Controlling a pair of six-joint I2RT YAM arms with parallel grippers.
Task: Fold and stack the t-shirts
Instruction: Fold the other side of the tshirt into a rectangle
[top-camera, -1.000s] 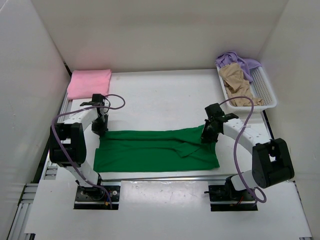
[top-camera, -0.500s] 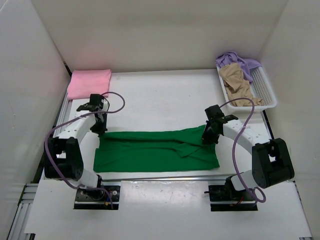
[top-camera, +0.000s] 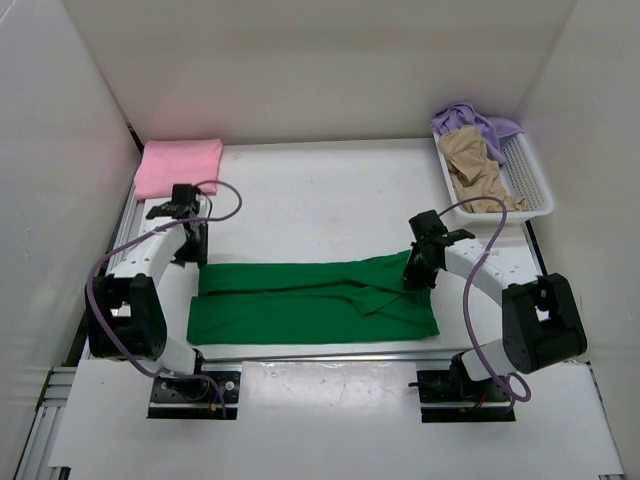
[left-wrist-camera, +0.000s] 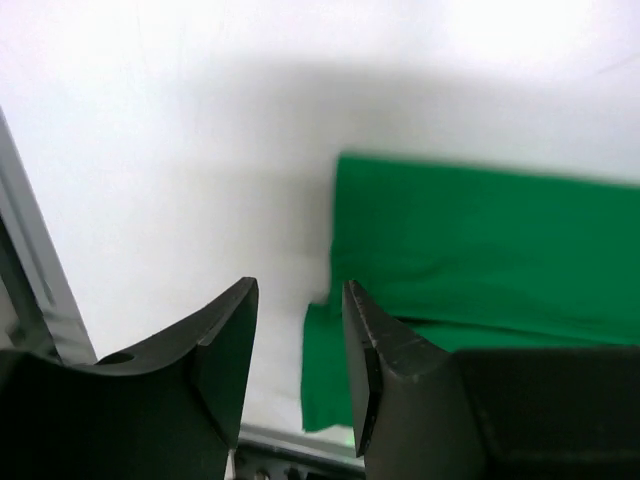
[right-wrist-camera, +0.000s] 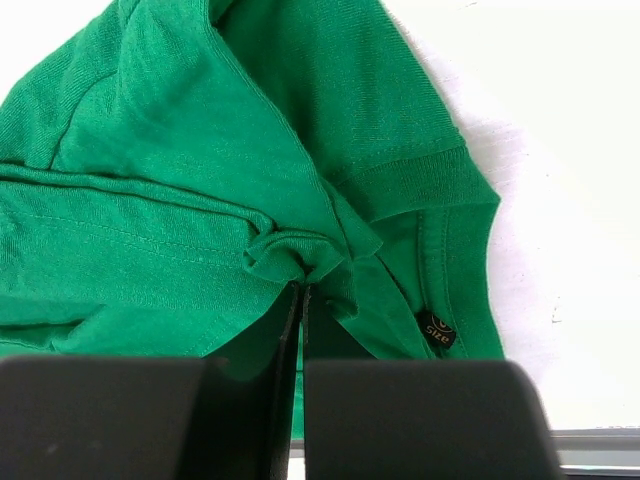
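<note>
A dark green t-shirt (top-camera: 310, 300) lies folded into a long band across the near middle of the table. My left gripper (top-camera: 190, 252) hovers open just beyond the shirt's left end. In the left wrist view the left gripper (left-wrist-camera: 300, 300) has nothing between its fingers, and the green t-shirt (left-wrist-camera: 480, 260) lies to its right. My right gripper (top-camera: 412, 276) is at the shirt's right end. In the right wrist view the right gripper (right-wrist-camera: 301, 290) is shut on a bunched fold of the green t-shirt (right-wrist-camera: 180, 150) near the collar.
A folded pink t-shirt (top-camera: 178, 165) rests at the back left corner. A white mesh basket (top-camera: 535, 190) at the back right holds a tan t-shirt (top-camera: 470, 160) and a lavender t-shirt (top-camera: 465, 115). White walls enclose the table on three sides.
My left gripper has opened, let go of the shirt's left end and risen. The right gripper has stayed shut on the cloth.
</note>
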